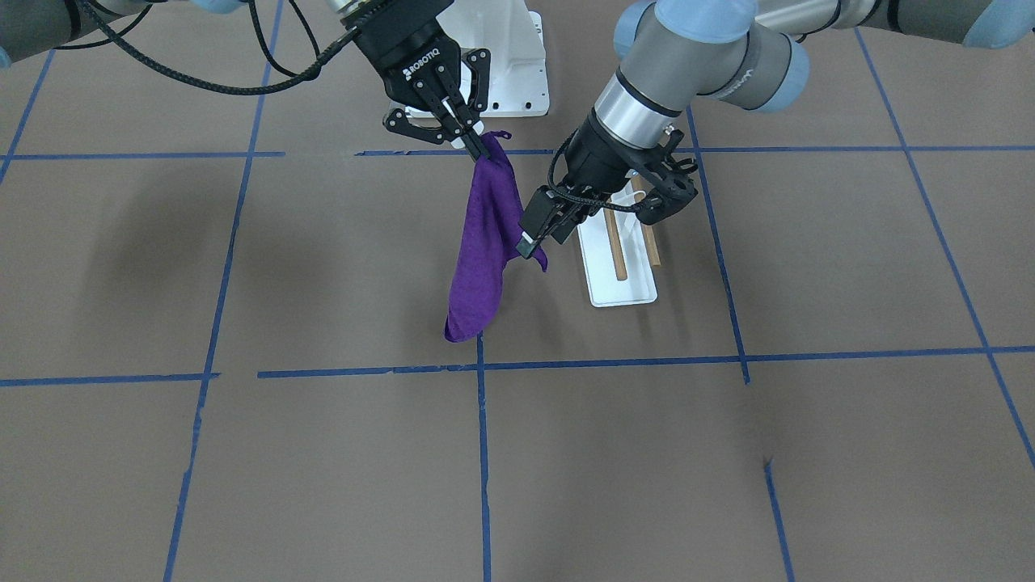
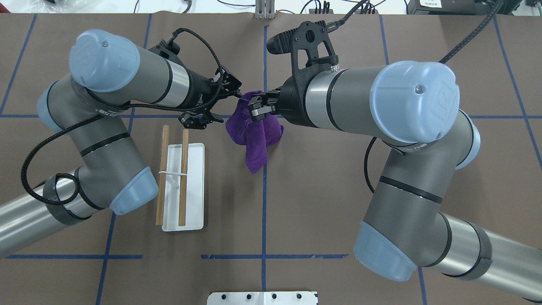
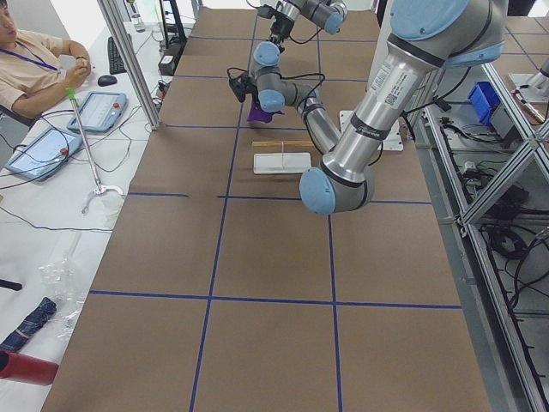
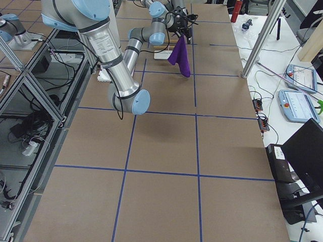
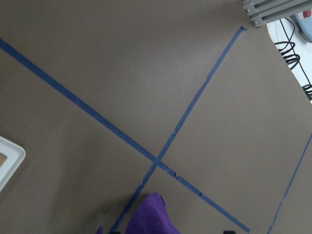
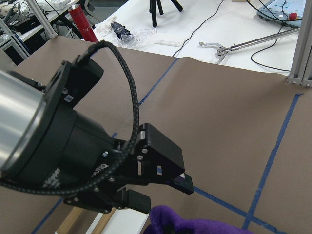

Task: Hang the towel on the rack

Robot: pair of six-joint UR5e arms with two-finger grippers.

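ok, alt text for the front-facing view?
The right hand, at top, holds a purple towel hanging by one corner above the table. The left hand is at its side edge, beside the white rack with two wooden rods.

The left tool [image 2: 225,101] seems to crowd the far end of the rack [image 2: 194,199]; the towel [image 1: 485,242] hangs alongside.

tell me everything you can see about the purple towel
The towel is a deep purple cloth that looks soft and fuzzy. It hangs in the air in loose vertical folds, and its lower end appears clear of the brown table. The right tool is shut on its top corner and carries it. The left tool is open close beside it, not gripping it. The towel hangs next to the rack, not yet over its rods.
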